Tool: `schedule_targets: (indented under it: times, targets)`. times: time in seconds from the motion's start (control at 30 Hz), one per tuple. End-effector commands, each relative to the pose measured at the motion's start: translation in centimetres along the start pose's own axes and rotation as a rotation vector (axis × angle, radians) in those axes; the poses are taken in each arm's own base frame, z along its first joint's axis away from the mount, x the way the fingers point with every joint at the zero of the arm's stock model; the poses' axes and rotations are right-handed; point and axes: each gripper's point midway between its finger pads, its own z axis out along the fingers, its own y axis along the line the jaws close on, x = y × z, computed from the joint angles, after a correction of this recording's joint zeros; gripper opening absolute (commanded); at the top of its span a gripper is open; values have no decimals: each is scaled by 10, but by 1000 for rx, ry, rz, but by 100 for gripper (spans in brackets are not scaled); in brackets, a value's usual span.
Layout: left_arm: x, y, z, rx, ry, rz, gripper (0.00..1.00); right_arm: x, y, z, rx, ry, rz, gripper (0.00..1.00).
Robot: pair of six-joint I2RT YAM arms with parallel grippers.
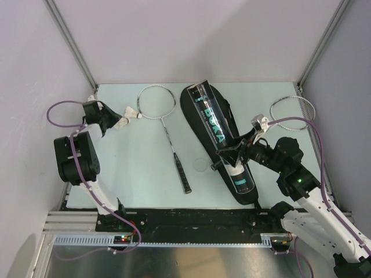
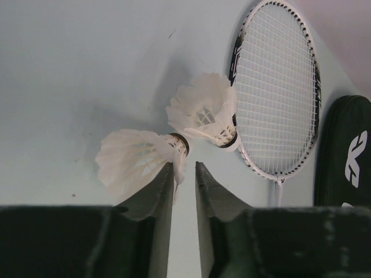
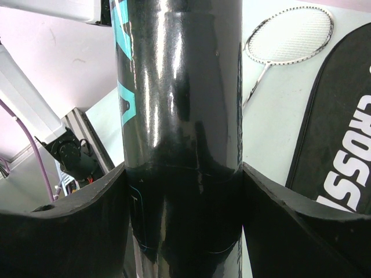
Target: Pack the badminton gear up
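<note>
left hand (image 2: 184, 165) narrowly parted, empty, beside nearer shuttlecock (image 2: 136, 162); right hand (image 3: 184, 168) grips tube (image 3: 179, 87). step judged: shuttlecock pickup. next: close gently on feather skirt.

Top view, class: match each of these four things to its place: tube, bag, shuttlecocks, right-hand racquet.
Things:
1 tube
2 bag
3 shuttlecocks
4 right-hand racquet

Places:
a at the tips of the left gripper
b at the right edge of the table
c clamped in the right gripper
d lying beneath the tube

Pairs: 1-c, 2-d, 3-a, 4-b.
</note>
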Motion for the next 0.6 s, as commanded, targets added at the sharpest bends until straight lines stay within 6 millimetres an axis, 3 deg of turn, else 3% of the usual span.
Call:
schedule_targets:
  times: [0.0, 0.2, 0.37, 0.57]
  targets:
    - [-14, -5, -1, 18, -32, -10, 21, -28, 11, -2, -24, -97, -21, 14]
    - [-2, 3, -12, -18, -11, -4, 2, -25, 9, -2, -14, -81, -13, 14]
    - [2, 9, -32, -77, -5, -19, 0, -22, 8, -4, -6, -67, -6, 14]
    - [-12, -14, -79, -70, -22, 1, 0, -6, -2, 0, 19, -18, -28, 14]
